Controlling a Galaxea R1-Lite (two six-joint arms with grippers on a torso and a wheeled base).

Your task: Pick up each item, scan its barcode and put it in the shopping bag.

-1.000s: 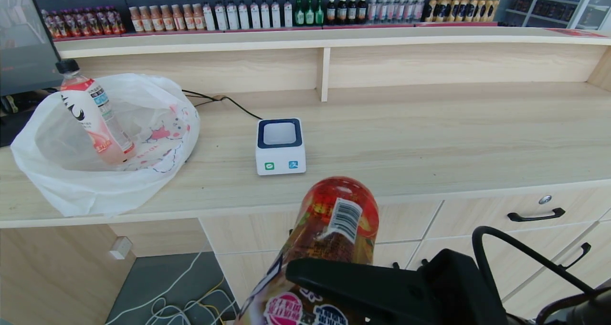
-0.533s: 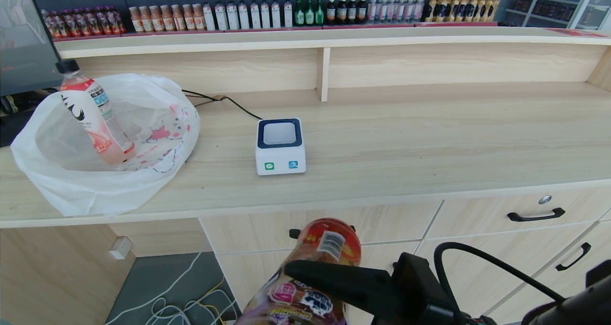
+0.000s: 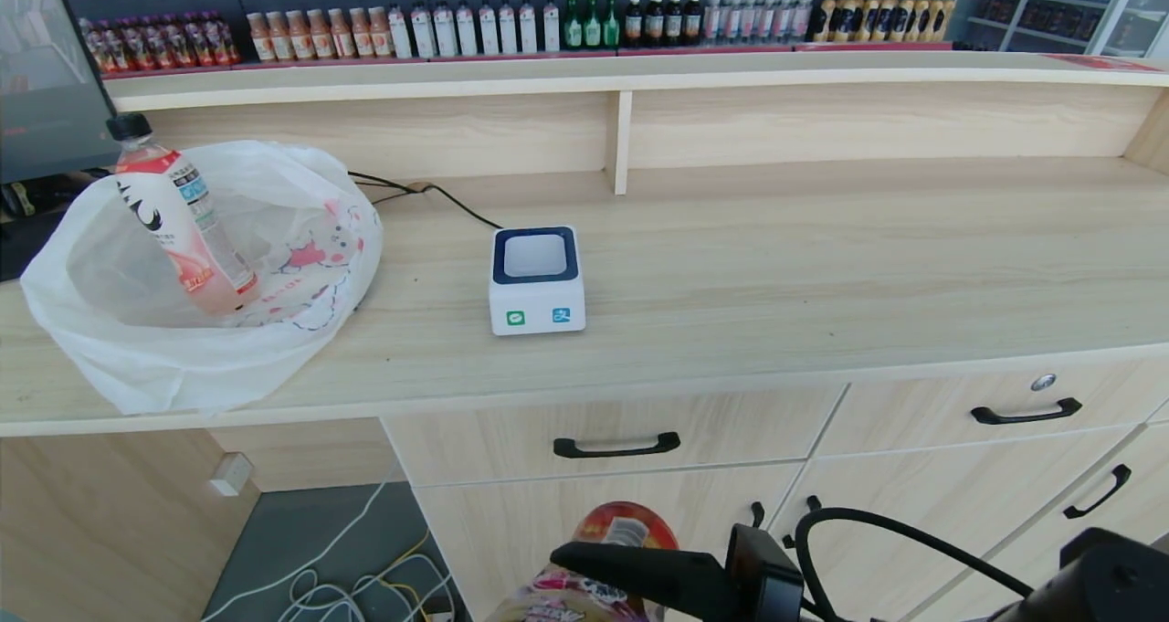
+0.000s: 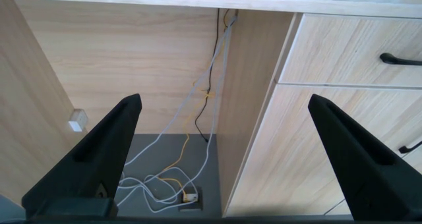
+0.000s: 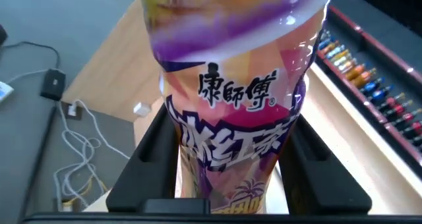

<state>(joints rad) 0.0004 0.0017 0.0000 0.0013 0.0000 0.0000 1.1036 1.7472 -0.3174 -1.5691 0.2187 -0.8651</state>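
Note:
My right gripper (image 3: 594, 574) is shut on a red tea bottle (image 3: 624, 532) with a colourful label, held low in front of the drawers, below the counter edge. In the right wrist view the bottle (image 5: 231, 99) stands between both black fingers (image 5: 153, 159). A white scanner (image 3: 536, 278) with a dark-framed window sits mid-counter. The white shopping bag (image 3: 183, 348) lies open on the counter's left and holds a pink drink bottle (image 3: 178, 220) leaning inside. My left gripper (image 4: 224, 105) hangs open below the counter, nothing between its fingers.
The wooden counter (image 3: 822, 266) has a raised back shelf (image 3: 621, 74) with rows of bottles behind it. Drawers with black handles (image 3: 616, 445) lie below. Loose cables (image 3: 347, 576) trail on the floor under the counter's left part. A black cord (image 3: 438, 193) runs to the scanner.
My right gripper has dropped with the red tea bottle, from level with the counter edge down to the bottom of the head view. Bag, scanner and pink bottle have not moved.

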